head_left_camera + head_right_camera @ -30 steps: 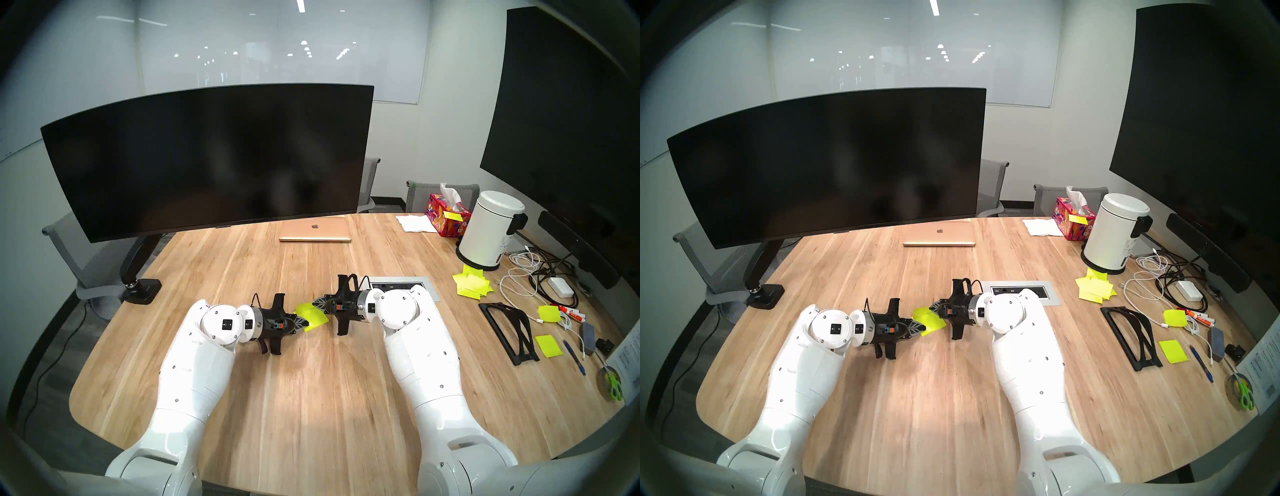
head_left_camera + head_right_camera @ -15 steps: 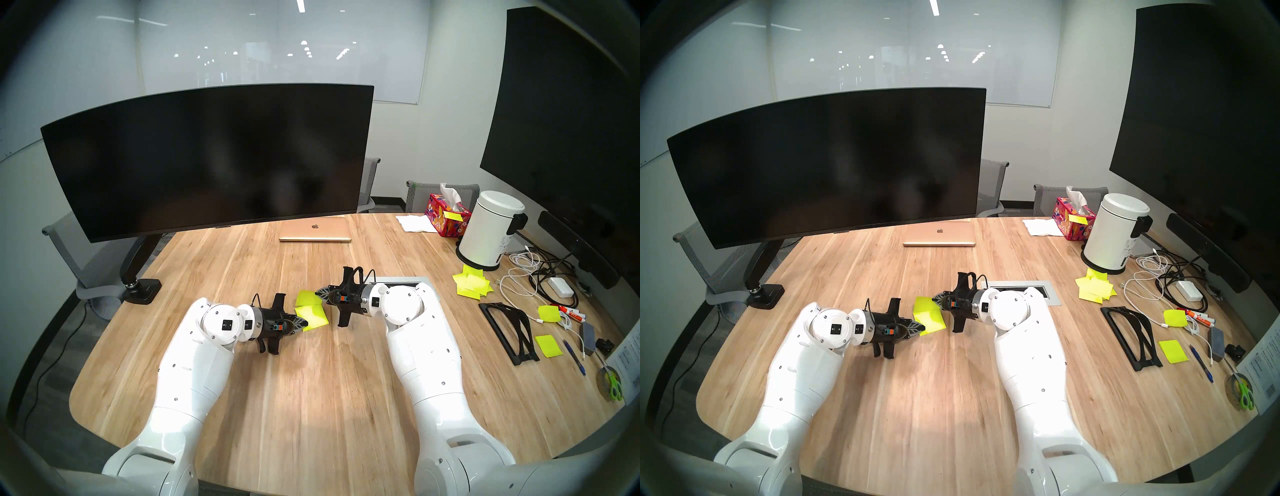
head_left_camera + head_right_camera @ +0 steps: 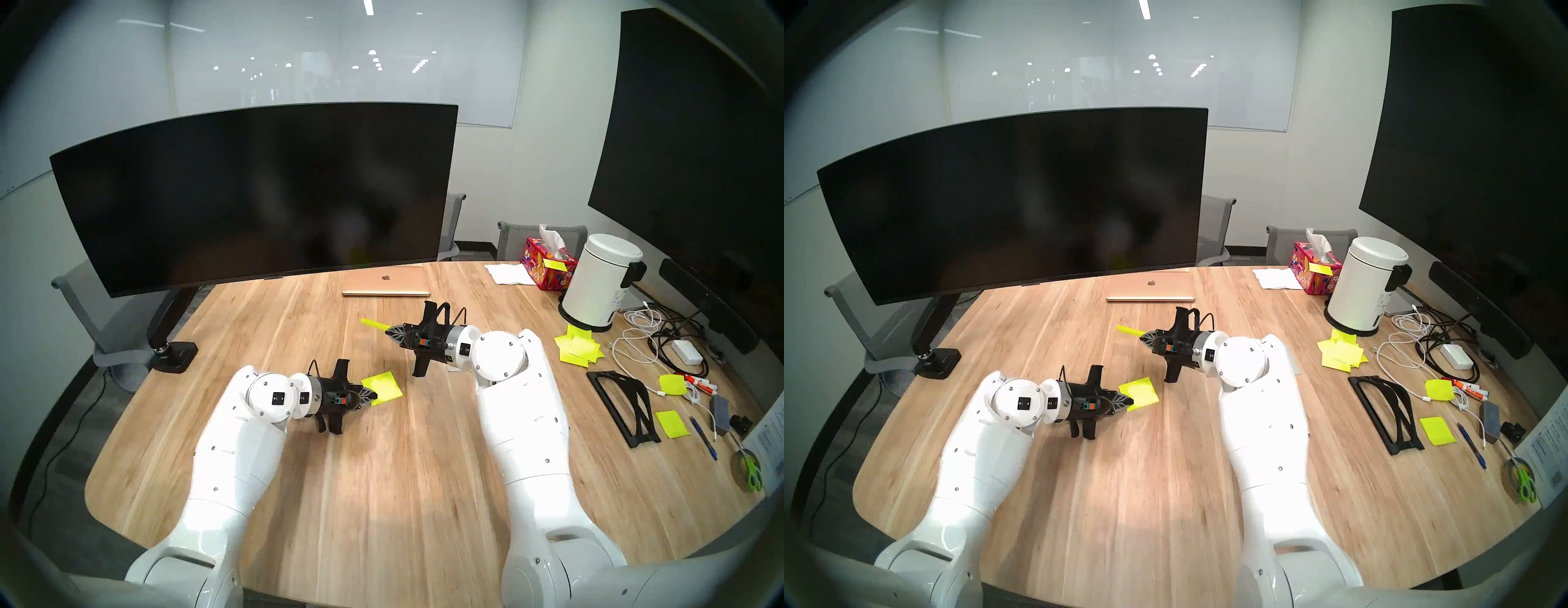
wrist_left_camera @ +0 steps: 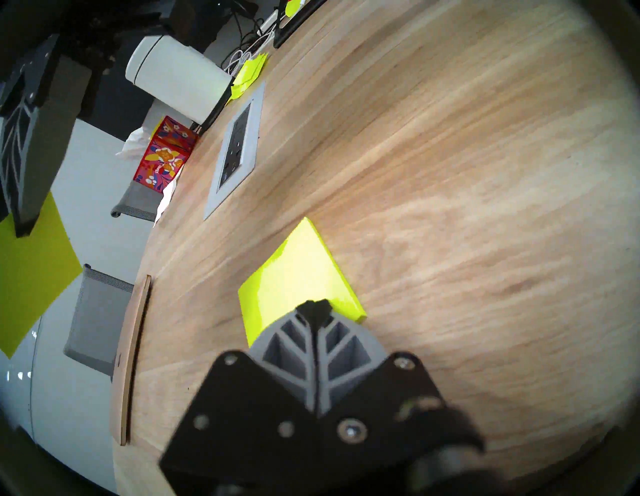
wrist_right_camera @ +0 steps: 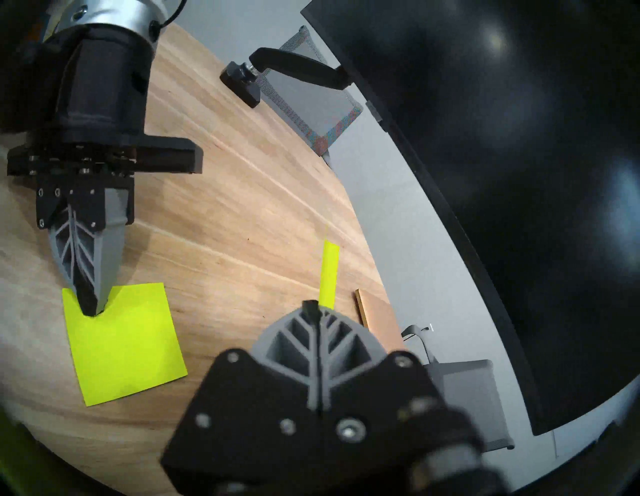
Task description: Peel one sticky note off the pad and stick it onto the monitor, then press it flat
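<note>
The pad (image 3: 384, 384) of neon yellow-green notes lies flat on the wooden table; it also shows in the other head view (image 3: 1141, 392) and both wrist views (image 4: 298, 277) (image 5: 124, 343). My left gripper (image 3: 375, 397) (image 4: 315, 306) is shut, with its tips pressing on the pad's near corner. My right gripper (image 3: 388, 330) (image 5: 311, 306) is shut on one sticky note (image 3: 373, 324) (image 5: 329, 273) (image 4: 31, 263). It holds the note in the air, clear of the pad and edge-on to the head. The wide curved black monitor (image 3: 254, 191) (image 5: 519, 138) stands beyond it, bare.
A closed gold laptop (image 3: 386, 282) lies under the monitor's right end. At the right are a tissue box (image 3: 547, 263), a white bin (image 3: 602, 280), a messy pile of yellow sheets (image 3: 579, 350), cables (image 3: 645, 339), a black stand (image 3: 623, 403) and a taller black screen (image 3: 700, 127). A power outlet panel (image 4: 239, 149) is set in the table.
My right gripper has risen and moved away toward the monitor with the note, which peeled fully off the pad. The left gripper and the pad have stayed in place.
</note>
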Tool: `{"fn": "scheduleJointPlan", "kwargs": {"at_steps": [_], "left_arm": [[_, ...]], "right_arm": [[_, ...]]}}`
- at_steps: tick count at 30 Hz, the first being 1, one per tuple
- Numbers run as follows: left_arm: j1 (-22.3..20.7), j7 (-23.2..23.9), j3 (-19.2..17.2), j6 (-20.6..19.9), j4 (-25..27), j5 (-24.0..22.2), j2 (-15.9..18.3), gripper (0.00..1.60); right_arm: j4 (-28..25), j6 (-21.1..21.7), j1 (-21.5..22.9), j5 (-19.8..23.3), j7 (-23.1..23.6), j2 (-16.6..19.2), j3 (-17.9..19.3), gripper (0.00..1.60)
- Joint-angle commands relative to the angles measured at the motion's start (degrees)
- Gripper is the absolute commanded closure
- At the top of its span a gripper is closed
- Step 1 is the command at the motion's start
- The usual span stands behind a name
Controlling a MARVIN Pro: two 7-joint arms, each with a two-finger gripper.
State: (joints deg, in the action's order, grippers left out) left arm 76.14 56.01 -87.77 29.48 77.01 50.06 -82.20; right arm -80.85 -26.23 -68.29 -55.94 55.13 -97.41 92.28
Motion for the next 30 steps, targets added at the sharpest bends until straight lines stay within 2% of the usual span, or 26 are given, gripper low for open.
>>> {"fn": "scheduleJointPlan", "kwargs": {"at_steps": [1, 3, 5, 6, 8, 14, 22, 30], "left_arm": [[2.22, -2.59, -1.06, 2.05, 4.56, 0.06, 1.07, 1.6], [3.11, -2.99, -1.77, 2.33, 6.88, -0.36, 1.3, 1.6], [3.49, -4.98, -1.83, 4.75, 8.2, 0.71, 2.23, 1.6], [3.99, -5.33, -3.04, 3.99, 9.07, -0.22, 1.77, 1.6], [4.41, -7.04, -3.46, 5.91, 10.46, 0.4, 2.57, 1.6], [8.03, -9.53, -6.44, 6.88, 15.16, -1.32, 2.3, 1.6], [15.0, -13.86, -11.03, 4.51, 21.64, -3.43, -1.54, 1.6], [16.38, -20.47, -13.5, 2.88, 21.77, -4.47, -6.05, 1.6]], "right_arm": [[-1.07, -0.22, 0.38, 0.95, 0.08, -0.54, 0.13, 1.6], [-0.9, -0.14, 0.45, 0.89, 0.2, -0.63, 0.29, 1.6], [-0.7, -0.09, 0.61, 0.85, 0.28, -0.7, 0.45, 1.6], [-0.4, -0.04, 0.74, 0.85, 0.26, -0.77, 0.6, 1.6], [-0.07, -0.03, 0.9, 0.71, 0.25, -0.78, 0.71, 1.6], [1.23, 0.07, 1.64, 0.26, -0.17, -0.86, 0.89, 1.6], [2.77, 0.23, 3.02, -0.12, -1.14, -1.02, 1.26, 1.6], [4.12, 0.31, 4.32, -0.37, -2.17, -0.94, 1.85, 1.6]]}}
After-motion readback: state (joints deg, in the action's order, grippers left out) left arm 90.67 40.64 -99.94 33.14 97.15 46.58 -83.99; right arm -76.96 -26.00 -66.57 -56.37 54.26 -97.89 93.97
